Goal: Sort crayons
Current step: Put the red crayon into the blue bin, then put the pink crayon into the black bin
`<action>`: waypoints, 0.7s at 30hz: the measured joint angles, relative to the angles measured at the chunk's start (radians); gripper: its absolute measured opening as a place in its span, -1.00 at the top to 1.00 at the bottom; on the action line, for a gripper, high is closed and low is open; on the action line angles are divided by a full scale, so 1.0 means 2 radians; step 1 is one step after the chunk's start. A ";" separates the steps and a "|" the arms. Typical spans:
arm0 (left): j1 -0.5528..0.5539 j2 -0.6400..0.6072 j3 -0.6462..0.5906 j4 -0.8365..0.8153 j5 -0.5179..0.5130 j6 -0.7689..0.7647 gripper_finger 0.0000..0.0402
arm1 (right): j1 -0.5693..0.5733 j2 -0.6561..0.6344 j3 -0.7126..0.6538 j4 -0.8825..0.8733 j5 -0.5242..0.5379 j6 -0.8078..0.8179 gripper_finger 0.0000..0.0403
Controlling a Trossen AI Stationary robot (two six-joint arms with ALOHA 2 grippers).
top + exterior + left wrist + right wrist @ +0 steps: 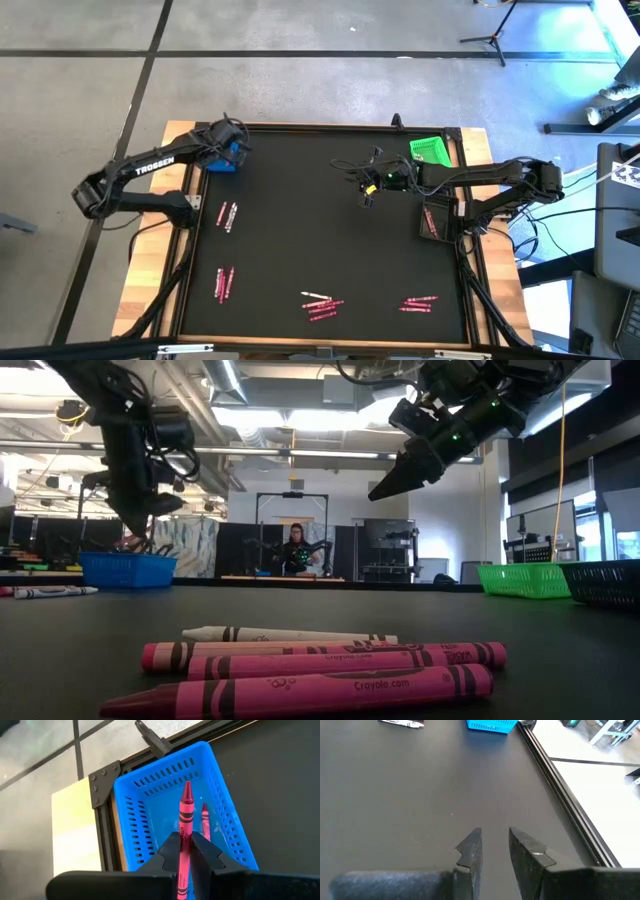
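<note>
From the high view I see a black mat (330,230) on a wood-edged table, standing on a grey floor crossed by dark lines. "TROSSEN" reads in white along the left arm (150,170). A blue tray (224,160) sits at the mat's far left corner under the left gripper (232,148); a green tray (430,151) sits at the far right, and a dark tray (434,221) lies just beside the right edge. The right gripper (366,196) hangs over the mat's middle, near the far side. The crayons (322,305) lie in small clusters: two along the left side, two along the near edge.

The low view looks across the mat into a workshop with ceiling lights, where a person (296,550) sits behind another rig. Nearest me lie pink crayons (330,670) and one whitish one; "Crayola.com" is legible on the closest wrapper. The blue tray (127,570) stands on the left, the green tray (522,580) and the dark one (605,582) on the right.

In the left wrist view my left claw (186,851) is clamped on a pink crayon (185,827), held over the blue tray (150,790). Another pink crayon (205,821) lies inside it.

In the right wrist view the right claw (495,845) stands slightly apart with nothing between its fingers, above bare mat.
</note>
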 joint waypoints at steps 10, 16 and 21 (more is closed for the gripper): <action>0.008 0.000 -0.005 0.014 -0.020 0.020 0.94 | 0.000 0.000 0.000 0.000 0.000 0.000 0.53; 0.008 0.000 -0.005 0.006 -0.004 0.023 0.76 | 0.000 0.000 0.000 0.000 0.000 0.000 0.53; 0.007 0.000 -0.005 0.006 0.018 0.024 0.50 | 0.000 0.000 0.000 0.000 0.000 0.000 0.53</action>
